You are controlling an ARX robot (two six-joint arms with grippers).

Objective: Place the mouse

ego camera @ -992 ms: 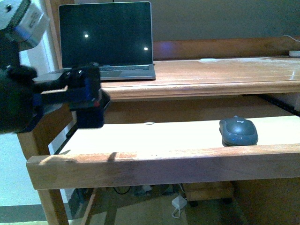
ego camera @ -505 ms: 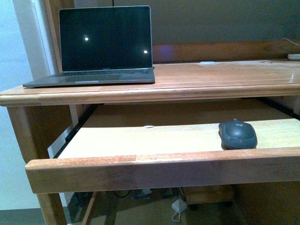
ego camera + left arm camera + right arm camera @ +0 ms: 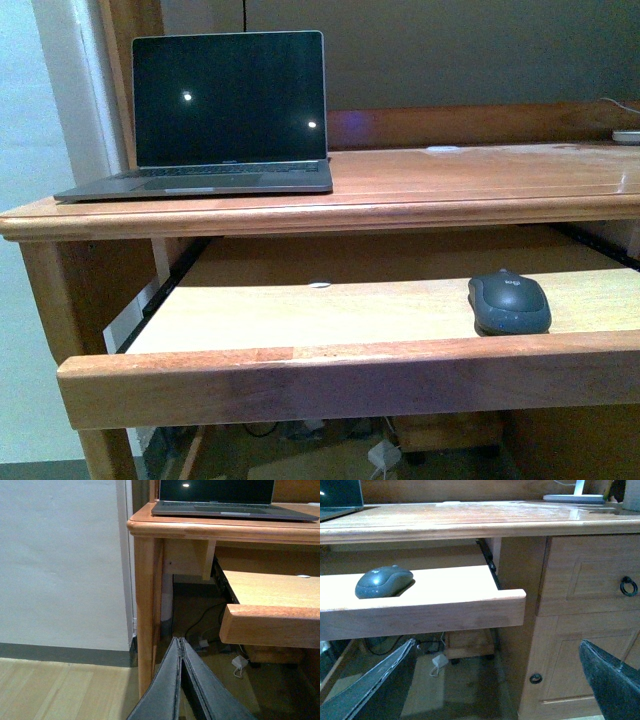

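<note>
front view: the mouse (image 3: 510, 302) is set on the pull-out tray (image 3: 300, 310), toward its right, just behind the front lip. it is judged light, rigid and smooth, best pinched across its flanks. headroom is capped by the desk top (image 3: 480, 170).

left wrist view: the left gripper (image 3: 179, 647) is pressed together beside the desk leg (image 3: 147, 605).

right wrist view: the right gripper (image 3: 497, 647) is spread wide below the tray, nothing held.

Home office or study corner: a varnished brown wooden desk (image 3: 450, 170) carries an open grey laptop with a dark screen (image 3: 228, 100), and its pale pull-out keyboard tray (image 3: 300, 312) holds a small dark grey oval mouse (image 3: 509, 301). Panelled wooden drawer (image 3: 587, 575) with black ring pull (image 3: 628, 586), white adapter with cable (image 3: 439, 661) underneath, light plank floor (image 3: 60, 690), plain white wall (image 3: 60, 555).
</note>
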